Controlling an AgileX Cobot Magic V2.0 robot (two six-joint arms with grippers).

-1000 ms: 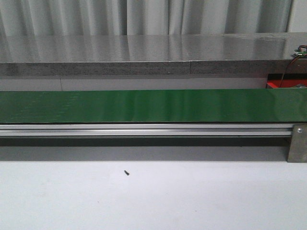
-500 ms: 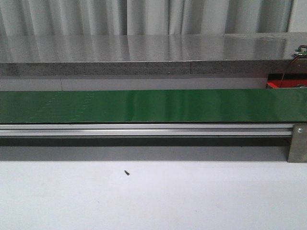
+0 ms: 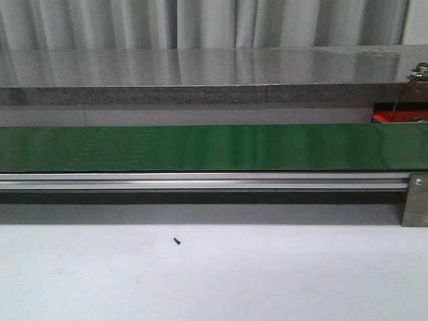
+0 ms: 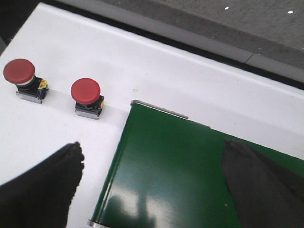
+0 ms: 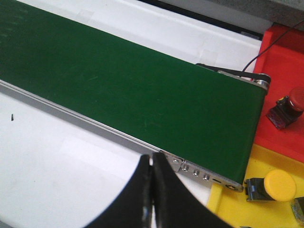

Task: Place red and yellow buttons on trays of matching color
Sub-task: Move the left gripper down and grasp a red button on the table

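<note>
A red tray [image 5: 285,95] holds one red button [image 5: 288,108]. At its 6 o'clock a yellow tray [image 5: 266,209] holds one yellow button [image 5: 275,186]. Both trays sit at the end of a green conveyor belt [image 5: 142,90]. Two more red buttons [image 4: 86,96] [image 4: 22,79] stand on the white table [image 4: 71,52], just off the belt's other end. No writing is readable. The left gripper [image 4: 152,190] is spread wide over the belt; the right gripper [image 5: 152,190] has its fingers pressed together, holding nothing.

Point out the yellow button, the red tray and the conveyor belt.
yellow button [image 5: 279,184], right wrist view, on its cap.
red tray [image 5: 280,61], right wrist view, bare floor.
conveyor belt [image 3: 214,147], front view, green surface.
</note>
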